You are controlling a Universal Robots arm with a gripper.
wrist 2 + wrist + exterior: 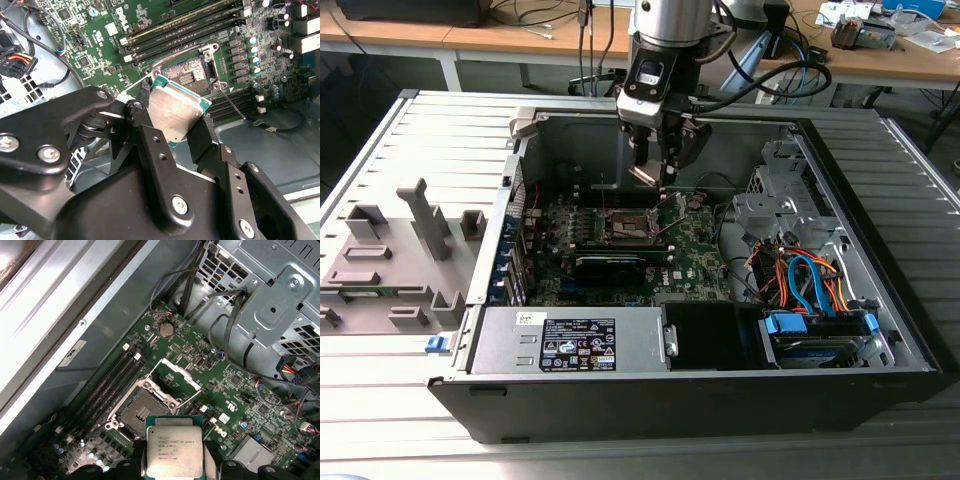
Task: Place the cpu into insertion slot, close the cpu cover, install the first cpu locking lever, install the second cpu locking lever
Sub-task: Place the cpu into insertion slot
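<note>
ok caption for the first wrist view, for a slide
The gripper holds the cpu above the open insertion slot, cpu cover raised.

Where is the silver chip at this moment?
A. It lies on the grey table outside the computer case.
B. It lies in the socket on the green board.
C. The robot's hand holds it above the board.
C: the chip is clamped in the hand, while the socket is open and empty.
</note>
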